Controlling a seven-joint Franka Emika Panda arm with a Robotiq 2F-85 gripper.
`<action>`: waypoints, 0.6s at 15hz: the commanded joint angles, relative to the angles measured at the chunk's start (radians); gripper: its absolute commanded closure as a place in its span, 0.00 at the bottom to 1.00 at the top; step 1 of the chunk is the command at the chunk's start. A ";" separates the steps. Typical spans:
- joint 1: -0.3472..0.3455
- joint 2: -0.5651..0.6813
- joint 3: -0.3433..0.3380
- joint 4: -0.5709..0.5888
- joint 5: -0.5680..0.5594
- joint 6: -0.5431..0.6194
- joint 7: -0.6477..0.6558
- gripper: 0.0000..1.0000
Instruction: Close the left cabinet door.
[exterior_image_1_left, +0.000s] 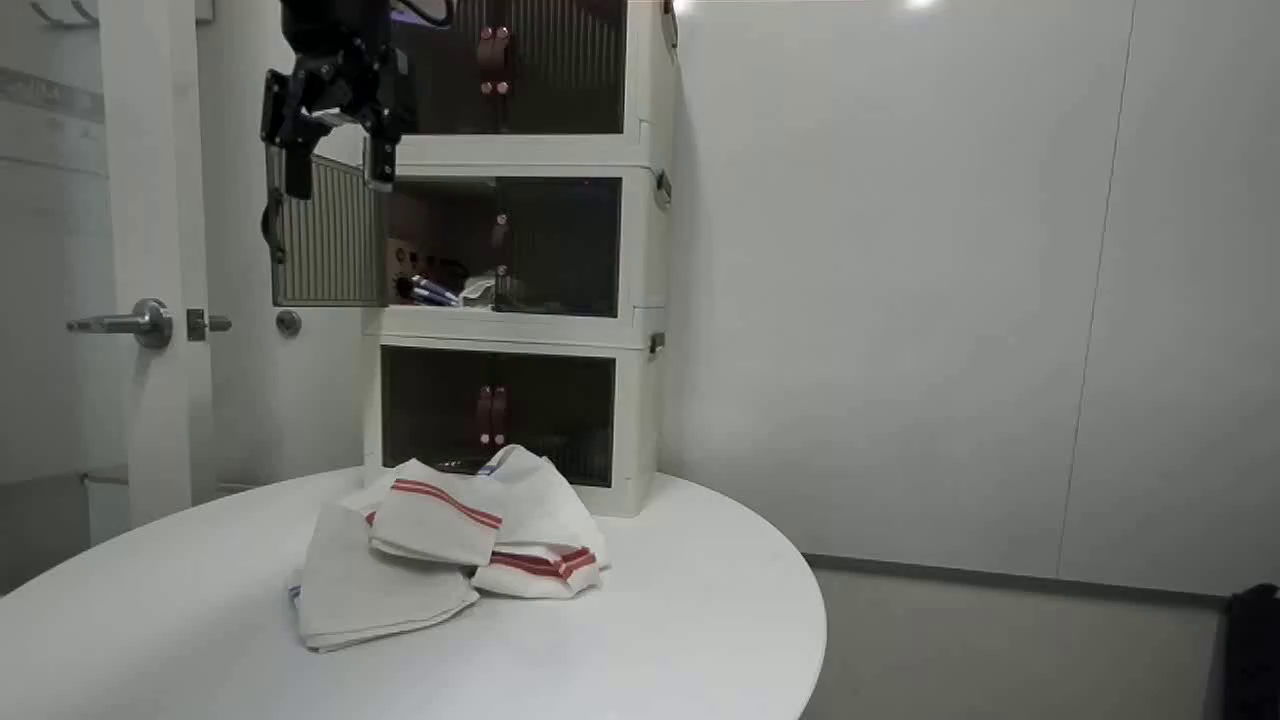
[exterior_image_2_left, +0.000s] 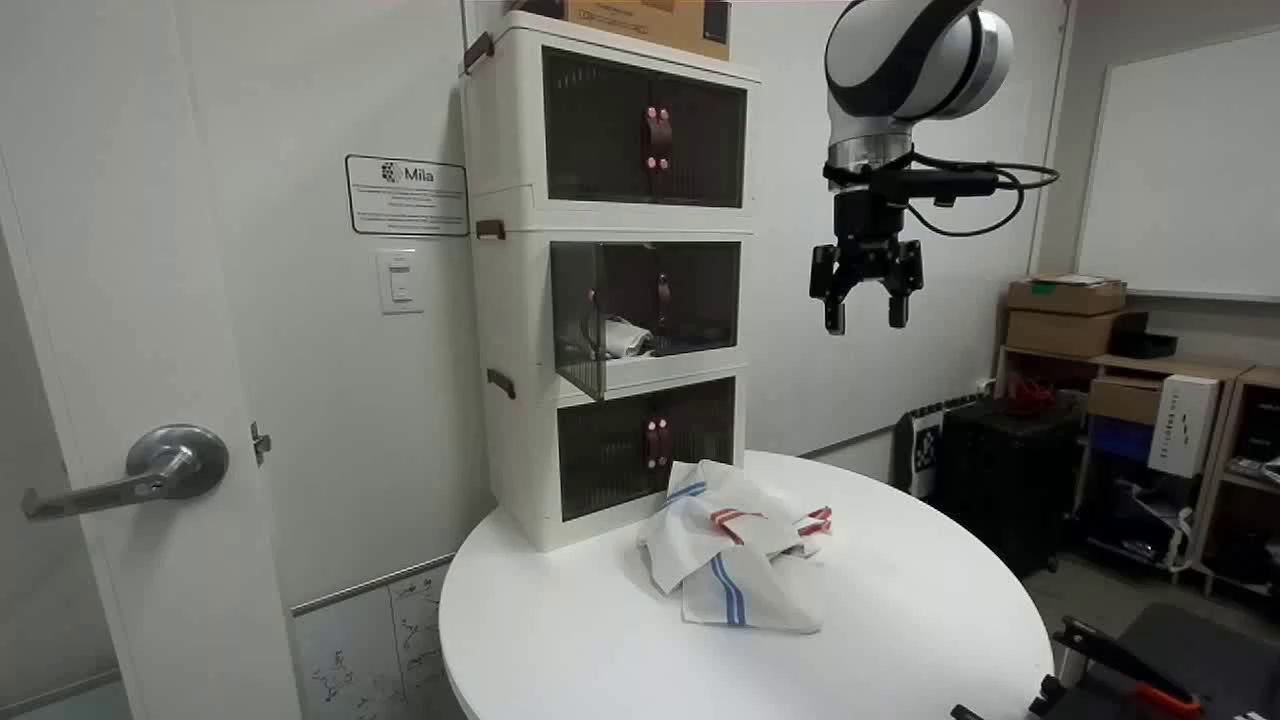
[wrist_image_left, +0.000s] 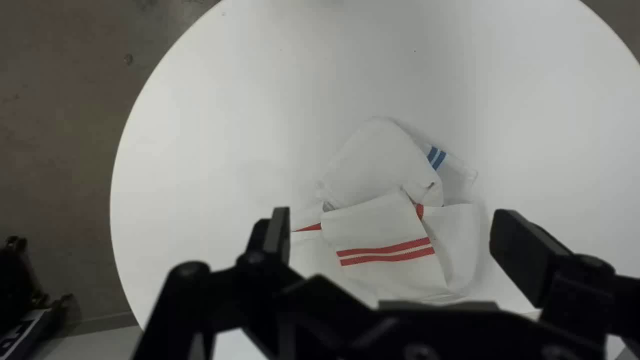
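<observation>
The white three-tier cabinet (exterior_image_1_left: 645, 420) stands on the round table and also shows in an exterior view (exterior_image_2_left: 520, 450). Its middle-tier left cabinet door (exterior_image_1_left: 335, 250), a dark ribbed see-through panel, stands swung open outward; it also shows in an exterior view (exterior_image_2_left: 578, 335). The matching right door of that tier (exterior_image_1_left: 570, 250) is shut. My gripper (exterior_image_1_left: 339, 185) is open and empty in the air. It overlaps the door's top in that view, but in an exterior view (exterior_image_2_left: 867, 325) it hangs well apart from the cabinet. In the wrist view (wrist_image_left: 390, 220) its fingers are spread and no door shows.
Crumpled white towels (exterior_image_1_left: 430, 550) with red and blue stripes lie on the white table (exterior_image_1_left: 720, 620) before the cabinet. Cloth and small items (exterior_image_1_left: 480, 290) sit inside the open compartment. A room door's handle (exterior_image_2_left: 180, 465) is beside the cabinet. A cardboard box (exterior_image_2_left: 650, 20) sits on top.
</observation>
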 joint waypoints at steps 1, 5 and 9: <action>0.011 0.000 -0.010 0.002 -0.003 -0.002 0.002 0.00; 0.050 -0.023 0.039 0.022 0.058 -0.070 0.118 0.00; 0.106 0.007 0.119 0.093 0.102 -0.113 0.270 0.00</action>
